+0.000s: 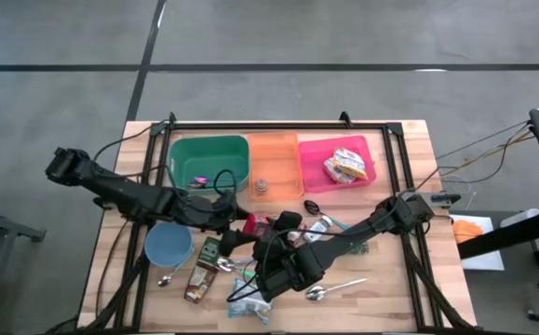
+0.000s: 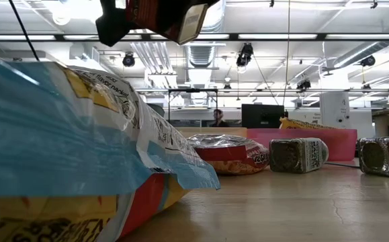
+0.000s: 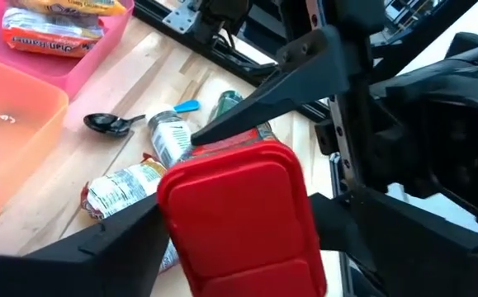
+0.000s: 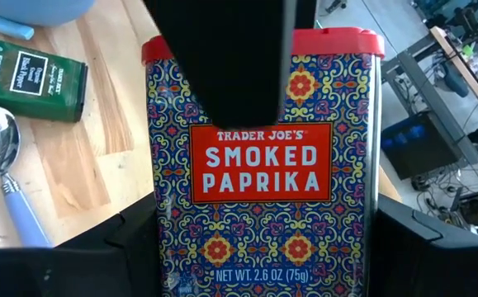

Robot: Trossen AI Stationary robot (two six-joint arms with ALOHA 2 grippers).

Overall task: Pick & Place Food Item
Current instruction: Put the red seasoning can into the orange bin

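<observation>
Above the middle of the table (image 1: 390, 288), the right hand (image 1: 271, 244) was clamped on the smoked paprika tin (image 4: 259, 165), while the left hand (image 1: 241, 223) stood spread apart around its red lid (image 3: 239, 214).

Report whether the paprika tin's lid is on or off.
On. The red lid sits closed atop the paprika tin, seen in both wrist views.

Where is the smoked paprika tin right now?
The smoked paprika tin is held off the table between both grippers at the table's middle, in front of the orange bin; the right gripper grips it, and the left gripper flanks its red lid.
</observation>
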